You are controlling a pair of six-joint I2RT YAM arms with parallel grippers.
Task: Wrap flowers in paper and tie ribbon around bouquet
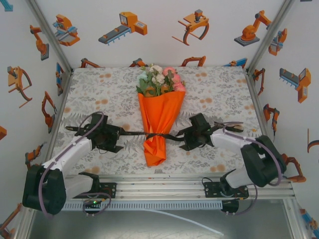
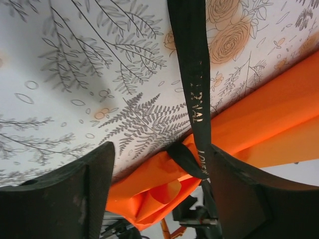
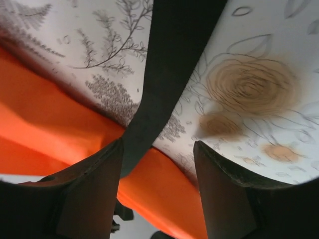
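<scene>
Left claw [image 2: 160, 149] and right claw [image 3: 158, 144] stand spread, grasping nothing, each over one ribbon [image 2: 192, 74] tail; the bouquet [image 1: 160, 117] lies between them, ribbon around its narrow part. I think I should pinch both tails and pull apart evenly.

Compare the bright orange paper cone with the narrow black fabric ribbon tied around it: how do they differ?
The orange paper cone is broad and tapers toward the near side; the black ribbon is narrow and runs crossways, left to right. The cone is plain; the ribbon carries pale lettering. Both lie on the patterned tablecloth, joined at a knot.
</scene>
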